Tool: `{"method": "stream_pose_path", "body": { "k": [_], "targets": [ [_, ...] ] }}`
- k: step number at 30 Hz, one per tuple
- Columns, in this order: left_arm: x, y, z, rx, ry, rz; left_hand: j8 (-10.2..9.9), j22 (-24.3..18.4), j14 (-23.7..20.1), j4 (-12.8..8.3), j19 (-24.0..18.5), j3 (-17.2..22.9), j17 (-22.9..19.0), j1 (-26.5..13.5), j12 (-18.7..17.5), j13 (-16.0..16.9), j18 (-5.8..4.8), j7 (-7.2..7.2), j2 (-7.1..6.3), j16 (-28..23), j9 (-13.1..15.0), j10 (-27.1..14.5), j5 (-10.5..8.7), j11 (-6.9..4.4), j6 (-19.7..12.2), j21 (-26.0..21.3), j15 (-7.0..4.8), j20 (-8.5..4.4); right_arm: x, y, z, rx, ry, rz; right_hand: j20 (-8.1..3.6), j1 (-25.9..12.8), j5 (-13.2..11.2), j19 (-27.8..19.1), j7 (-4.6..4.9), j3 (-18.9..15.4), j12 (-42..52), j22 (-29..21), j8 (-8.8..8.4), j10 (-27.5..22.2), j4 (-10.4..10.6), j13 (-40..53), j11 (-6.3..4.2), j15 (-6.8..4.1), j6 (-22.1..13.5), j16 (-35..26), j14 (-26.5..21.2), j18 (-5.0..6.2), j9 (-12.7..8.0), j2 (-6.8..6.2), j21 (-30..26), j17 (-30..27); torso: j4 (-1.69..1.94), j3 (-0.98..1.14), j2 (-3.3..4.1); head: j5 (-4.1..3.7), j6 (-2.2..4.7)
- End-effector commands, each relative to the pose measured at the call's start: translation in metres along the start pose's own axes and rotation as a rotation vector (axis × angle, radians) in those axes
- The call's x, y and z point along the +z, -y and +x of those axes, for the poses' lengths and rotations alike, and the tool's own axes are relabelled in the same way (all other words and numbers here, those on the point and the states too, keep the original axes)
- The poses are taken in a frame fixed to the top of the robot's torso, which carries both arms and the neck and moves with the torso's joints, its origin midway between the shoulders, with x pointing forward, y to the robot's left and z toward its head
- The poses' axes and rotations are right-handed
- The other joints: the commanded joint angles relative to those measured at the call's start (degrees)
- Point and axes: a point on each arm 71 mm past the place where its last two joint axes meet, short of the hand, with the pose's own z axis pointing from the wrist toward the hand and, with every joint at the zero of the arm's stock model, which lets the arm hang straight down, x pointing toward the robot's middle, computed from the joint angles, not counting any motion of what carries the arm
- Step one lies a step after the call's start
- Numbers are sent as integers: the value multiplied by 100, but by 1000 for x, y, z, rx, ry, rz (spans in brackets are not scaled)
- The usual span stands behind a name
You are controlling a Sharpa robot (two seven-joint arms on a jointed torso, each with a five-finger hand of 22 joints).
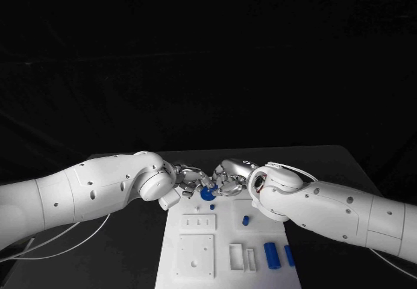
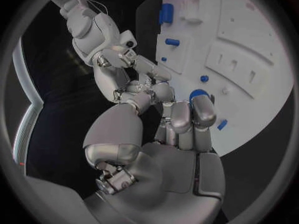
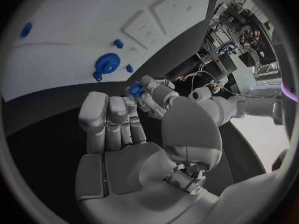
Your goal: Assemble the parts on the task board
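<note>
Head view shows both hands meeting over the board's (image 1: 187,253) far end, only the left hand (image 1: 184,180) pinching a blue part (image 1: 208,193).

In the head view, the task board (image 1: 196,253) is cut off by the bottom edge, and its far end lies hidden under the meeting left hand (image 1: 187,180) and right hand (image 1: 230,179). The blue part (image 1: 208,193) between them shows only partly; the left hand holds it.
</note>
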Motion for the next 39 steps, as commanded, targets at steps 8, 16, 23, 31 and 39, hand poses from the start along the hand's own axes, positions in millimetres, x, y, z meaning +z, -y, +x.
{"method": "stream_pose_path", "body": {
  "k": [8, 16, 23, 31, 39],
  "targets": [
    [0, 4, -5, 13, 49, 28, 109, -51, -31, -13, -10, 47, -24, -182, -74, -34, 1059, -250, -27, 49, 818, 112, 344, -54, 532, 45, -100, -136, -1, 0, 1, -44, 7, -12, -72, -137, 62, 8, 106, -79, -7, -18, -59, -45, 91, 2, -12, -37, 71, -57, 20, 804, -22, -113, -15, 16, -2, -2, 0, -6, 5],
    [-1, 4, -7, 36, 59, 34, 162, -111, -34, -57, -23, 73, -45, -310, -117, -56, 1039, -308, -135, 68, 1020, 195, 709, -109, 701, 77, -150, -151, -3, 10, -3, -24, 52, 6, -55, -332, 248, -114, 265, -294, -182, -50, -329, -257, 255, -79, 130, 87, -398, -171, -66, 804, -120, -436, -106, 0, -5, -4, 1, 5, 8],
    [-2, 4, -8, 90, 80, 45, 149, -160, -32, -75, -27, 109, -61, -319, -155, -74, 1031, -343, -227, 83, 1141, 263, 994, -143, 777, 98, -183, -166, -8, 22, -8, -1, 93, 35, 6, -581, 779, -337, 374, -793, -313, -54, -437, -486, 254, -187, 247, 214, -652, -266, -262, 804, -138, -601, -202, 14, -6, -2, 2, 16, 1],
    [-4, 1, -12, 132, 129, 50, 183, -203, -13, -81, -27, 105, -34, -305, -177, -81, 1024, -388, -341, 113, 1260, 313, 1108, -182, 932, 115, -218, -177, -22, 45, -15, 11, 129, 73, 13, -579, 812, -360, 379, -875, -314, -56, -435, -500, 258, -219, 252, 219, -663, -272, -276, 804, -132, -574, -212, 21, 6, 1, -6, 40, -6],
    [-10, -11, -15, 201, 205, 38, 255, -232, 41, -14, -26, 82, 78, -318, -185, -119, 1009, -426, -423, 185, 1427, 381, 1166, -204, 1131, 160, -236, -182, -44, 93, -32, 180, 175, 224, 16, -526, 976, -343, 366, -891, -298, -66, -408, -471, 309, -270, 240, 207, -628, -283, -258, 804, -117, -523, -216, 21, 0, -2, -12, 86, -31]
  ]
}}
